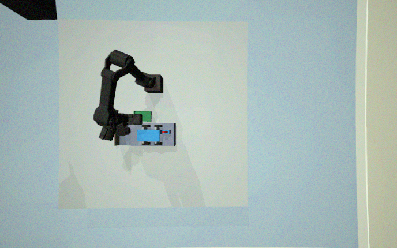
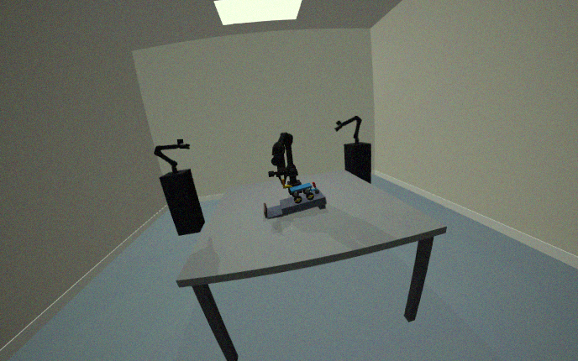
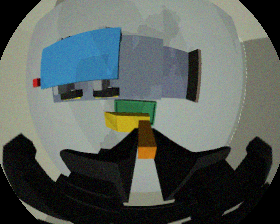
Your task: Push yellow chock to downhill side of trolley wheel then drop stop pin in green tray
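Note:
The blue trolley point(image 1: 148, 135) point(image 2: 300, 187) point(image 3: 83, 60) stands on the grey ramp point(image 1: 171, 141) point(image 2: 291, 206) point(image 3: 141, 65). The red-headed stop pin point(image 1: 164, 131) point(image 2: 313, 184) point(image 3: 36, 82) is upright at its uphill end. My gripper point(image 3: 144, 131) is shut on the orange handle of the yellow chock point(image 2: 287, 185) point(image 3: 122, 121). The chock hangs in the air, on the green tray's side of the ramp, and overlaps the tray point(image 1: 146, 116) point(image 3: 136, 106) in the wrist view. Its black base is not visible. In the top view, the arm hides the chock and fingertips.
A dark end wall point(image 1: 116, 141) point(image 2: 265, 210) point(image 3: 193, 75) stands at the ramp's downhill end. The tray lies beside the ramp, between it and the arm's base point(image 1: 158, 87). Two black pedestals point(image 2: 181, 201) point(image 2: 358, 161) with small arms stand beyond the table.

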